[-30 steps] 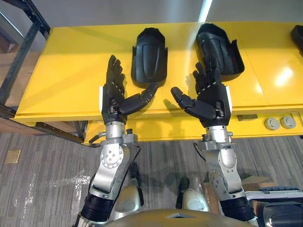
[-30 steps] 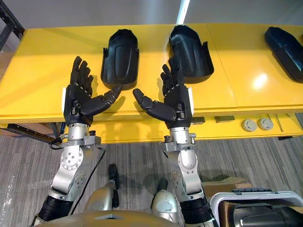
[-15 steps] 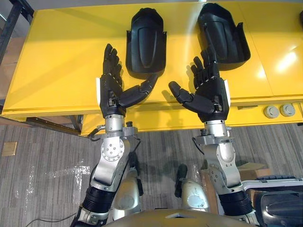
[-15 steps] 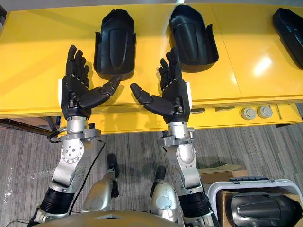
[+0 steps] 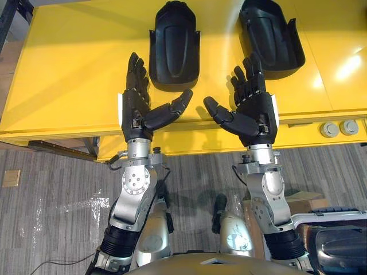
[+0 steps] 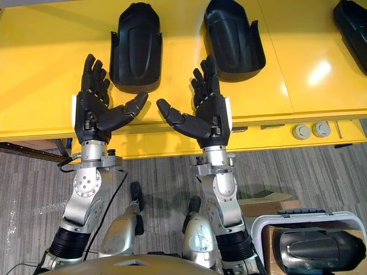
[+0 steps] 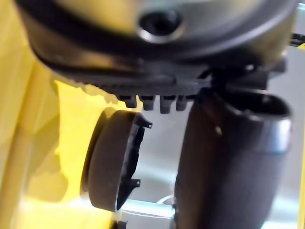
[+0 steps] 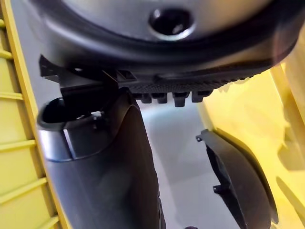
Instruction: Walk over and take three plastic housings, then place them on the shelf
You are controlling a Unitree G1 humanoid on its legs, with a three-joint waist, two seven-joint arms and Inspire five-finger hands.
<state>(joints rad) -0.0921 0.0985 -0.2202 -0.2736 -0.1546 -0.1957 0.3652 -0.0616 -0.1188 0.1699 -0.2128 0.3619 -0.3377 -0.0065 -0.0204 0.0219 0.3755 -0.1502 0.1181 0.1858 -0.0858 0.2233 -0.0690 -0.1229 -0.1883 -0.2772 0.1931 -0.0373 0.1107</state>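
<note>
Two black plastic housings lie hollow side up on the yellow table (image 5: 69, 80): one (image 5: 174, 46) ahead of my left hand, another (image 5: 270, 37) ahead of my right hand. A third housing (image 6: 352, 23) lies at the table's far right. My left hand (image 5: 137, 109) is open, palm facing inward, over the table's near edge, thumb reaching inward just short of the first housing. My right hand (image 5: 252, 112) is open too, palm facing inward, just short of the second housing. The left wrist view shows a housing (image 7: 112, 167) past the hand; the right wrist view shows one (image 8: 238, 186) too.
Two round grey fittings (image 5: 338, 128) sit on the table's front face at the right. A grey bin (image 6: 309, 246) holding a dark part stands on the floor at the lower right. A dark metal frame (image 5: 11, 14) stands by the table's left end.
The camera has come closer over the table, so the housings sit higher in the picture. Both hands stay open, palms facing each other, at the near edge.
</note>
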